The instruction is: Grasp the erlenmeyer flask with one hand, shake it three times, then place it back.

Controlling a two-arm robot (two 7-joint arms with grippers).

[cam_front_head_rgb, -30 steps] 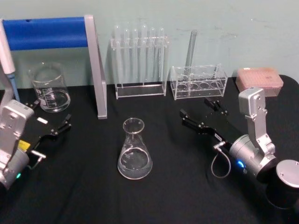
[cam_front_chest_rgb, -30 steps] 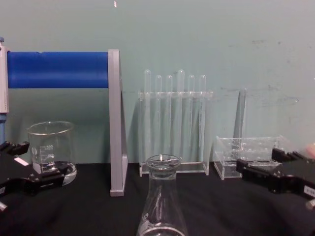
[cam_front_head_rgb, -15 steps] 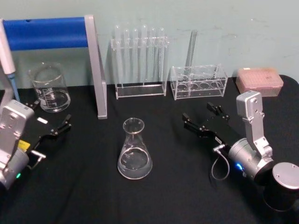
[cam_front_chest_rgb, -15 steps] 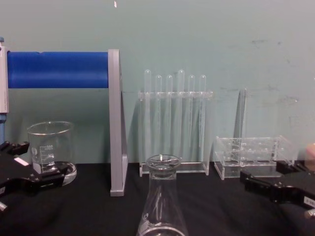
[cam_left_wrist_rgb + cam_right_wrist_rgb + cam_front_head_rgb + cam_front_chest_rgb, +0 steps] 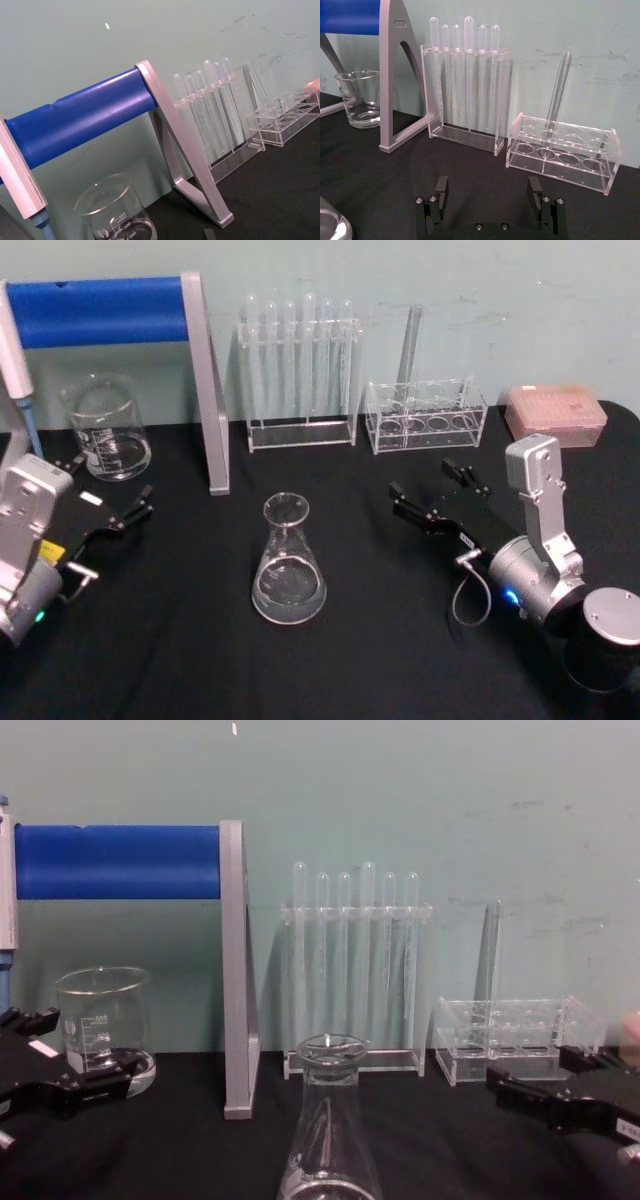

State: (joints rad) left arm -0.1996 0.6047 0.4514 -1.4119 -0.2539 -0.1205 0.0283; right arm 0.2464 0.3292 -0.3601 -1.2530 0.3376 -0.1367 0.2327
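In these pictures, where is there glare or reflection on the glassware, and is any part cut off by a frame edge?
Head view: the erlenmeyer flask shows bright reflections at its base. Chest view: the flask's base is cut off by the bottom edge. Right wrist view: the right gripper is sharp, fingers apart, and a sliver of the flask sits at the corner. Left wrist view: the beaker is cropped at the bottom.

We see the clear glass conical erlenmeyer flask (image 5: 288, 562) standing upright on black table, approx. centre, nearer than the racks. Wide base, narrow neck w/ flared rim, open top. Ungrasped; nothing touches it. Contents: can't tell.
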